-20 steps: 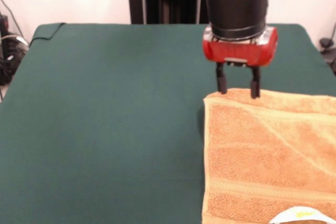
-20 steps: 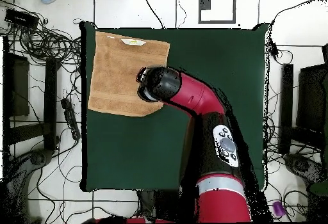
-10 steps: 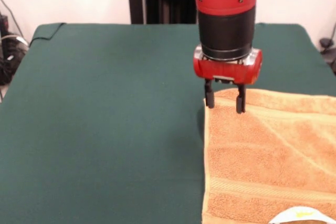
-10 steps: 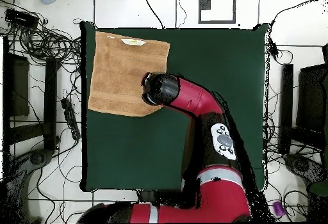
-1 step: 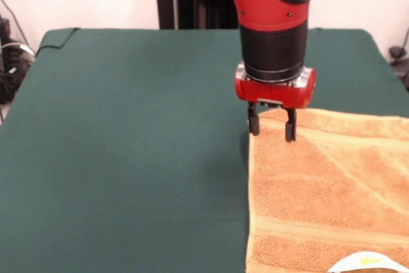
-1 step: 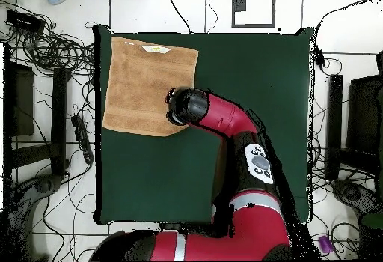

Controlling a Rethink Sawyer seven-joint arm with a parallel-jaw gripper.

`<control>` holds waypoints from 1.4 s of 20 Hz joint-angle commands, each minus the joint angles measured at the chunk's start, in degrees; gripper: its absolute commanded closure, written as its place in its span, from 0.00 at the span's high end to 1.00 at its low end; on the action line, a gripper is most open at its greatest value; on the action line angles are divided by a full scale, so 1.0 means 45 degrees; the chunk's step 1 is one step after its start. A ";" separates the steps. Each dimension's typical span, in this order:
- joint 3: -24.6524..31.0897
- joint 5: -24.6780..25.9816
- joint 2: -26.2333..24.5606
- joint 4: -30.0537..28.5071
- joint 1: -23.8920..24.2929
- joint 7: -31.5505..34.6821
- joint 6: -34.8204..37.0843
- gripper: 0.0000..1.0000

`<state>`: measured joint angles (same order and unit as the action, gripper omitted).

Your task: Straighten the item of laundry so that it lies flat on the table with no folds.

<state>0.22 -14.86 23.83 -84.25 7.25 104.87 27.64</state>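
Observation:
The orange-tan towel (image 5: pixel 326 190) lies on the dark green table (image 5: pixel 128 145), at the right in the front view and at the upper left in the overhead view (image 6: pixel 146 87). A diagonal crease crosses it, and a white label (image 5: pixel 364 262) shows at its near edge. My gripper (image 5: pixel 271 126) hangs open just over the towel's far left corner, its two dark fingers either side of the corner's edge, with nothing between them. From above, the arm's wrist (image 6: pixel 187 106) covers that corner.
The towel's right side runs out of the front view. Green table cloth (image 6: pixel 247 124) stretches wide beside the towel. Cables (image 6: pixel 52 49) and dark equipment lie on the floor around the table.
The gripper has moved left and come down from behind the towel's far edge to its far left corner. The arm's upper links have swung into view. The towel has not moved.

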 commanded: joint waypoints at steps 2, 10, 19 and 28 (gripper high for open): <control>0.1157 0.0064 -0.0901 -0.0992 0.0009 0.1734 -0.0835 1.00; 0.1937 -0.0197 -0.1177 -0.1496 0.0304 0.1856 -0.1707 1.00; 0.1852 -0.0351 -0.1325 -0.1569 -0.0073 0.2309 -0.1923 0.00; 0.1397 -0.0651 -0.1280 -0.1376 -0.0502 0.2763 -0.1602 0.00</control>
<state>1.58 -15.08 18.85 -86.05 8.02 104.87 19.28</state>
